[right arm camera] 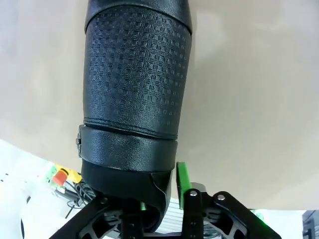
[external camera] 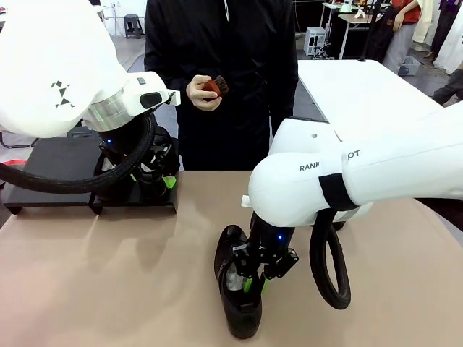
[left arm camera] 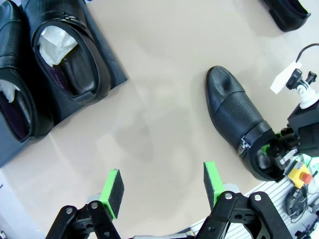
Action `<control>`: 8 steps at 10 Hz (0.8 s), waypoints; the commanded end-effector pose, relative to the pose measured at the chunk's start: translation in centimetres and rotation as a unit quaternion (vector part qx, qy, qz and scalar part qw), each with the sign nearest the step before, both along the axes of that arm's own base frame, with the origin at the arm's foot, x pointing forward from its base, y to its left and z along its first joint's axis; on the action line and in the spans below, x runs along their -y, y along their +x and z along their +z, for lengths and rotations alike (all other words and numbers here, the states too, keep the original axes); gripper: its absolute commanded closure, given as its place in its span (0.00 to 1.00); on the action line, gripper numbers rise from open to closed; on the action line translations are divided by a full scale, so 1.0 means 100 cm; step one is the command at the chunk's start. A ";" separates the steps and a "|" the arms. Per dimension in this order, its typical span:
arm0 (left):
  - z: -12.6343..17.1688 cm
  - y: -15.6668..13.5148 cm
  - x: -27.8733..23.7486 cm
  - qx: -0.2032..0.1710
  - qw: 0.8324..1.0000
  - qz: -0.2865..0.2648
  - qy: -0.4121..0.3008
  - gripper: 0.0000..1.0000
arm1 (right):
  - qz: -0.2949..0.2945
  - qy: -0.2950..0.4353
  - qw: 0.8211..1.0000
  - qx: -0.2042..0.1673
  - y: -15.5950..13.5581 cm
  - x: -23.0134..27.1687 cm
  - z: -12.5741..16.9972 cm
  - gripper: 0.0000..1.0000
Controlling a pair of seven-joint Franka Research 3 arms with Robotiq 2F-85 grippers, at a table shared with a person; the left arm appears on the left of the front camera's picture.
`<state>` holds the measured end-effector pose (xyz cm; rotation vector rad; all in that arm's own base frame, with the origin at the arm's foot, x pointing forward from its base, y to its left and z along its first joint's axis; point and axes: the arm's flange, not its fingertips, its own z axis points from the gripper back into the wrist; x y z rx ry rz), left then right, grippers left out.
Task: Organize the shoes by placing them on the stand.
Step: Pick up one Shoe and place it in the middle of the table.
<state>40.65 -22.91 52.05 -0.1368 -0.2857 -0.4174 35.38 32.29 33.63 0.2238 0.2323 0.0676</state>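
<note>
- The loafer [external camera: 242,322] sits sole-down on the desk [external camera: 108,275], near its middle and well apart from the stand [external camera: 58,155], where two shoes [left arm camera: 70,55] lie side by side.
- Its long axis runs from the robot's side to the far side; the toe points toward the person, angled slightly left.
- The right pincer [external camera: 253,282] straddles the rim of the opening; I cannot tell whether it presses.
- The left pincer [left arm camera: 163,186] is wide and empty.
- The leather looks stiff and glossy, so probably slippery. The rim is the best hold, though the toe may dip.
</note>
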 end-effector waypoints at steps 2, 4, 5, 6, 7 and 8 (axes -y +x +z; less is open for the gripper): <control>0.001 0.001 -0.001 0.001 1.000 0.000 -0.002 0.17 | 0.005 0.021 1.000 -0.003 0.002 0.002 0.005 0.00; 0.001 0.001 -0.001 0.001 1.000 0.000 -0.002 0.17 | 0.008 0.027 1.000 0.006 0.003 0.003 0.012 0.00; 0.001 0.001 -0.001 0.001 1.000 0.000 -0.002 0.17 | 0.008 0.028 1.000 0.010 0.002 0.004 0.017 0.00; 0.001 0.001 -0.001 0.001 1.000 0.000 -0.002 0.17 | 0.008 0.025 1.000 0.006 0.002 0.006 0.020 0.00; 0.001 0.001 -0.001 0.001 1.000 0.000 -0.002 0.17 | 0.060 -0.015 0.995 -0.076 0.010 0.011 0.014 0.00; 0.001 0.001 -0.001 0.001 1.000 0.000 -0.002 0.17 | 0.001 0.006 1.000 0.013 0.001 0.001 0.013 0.00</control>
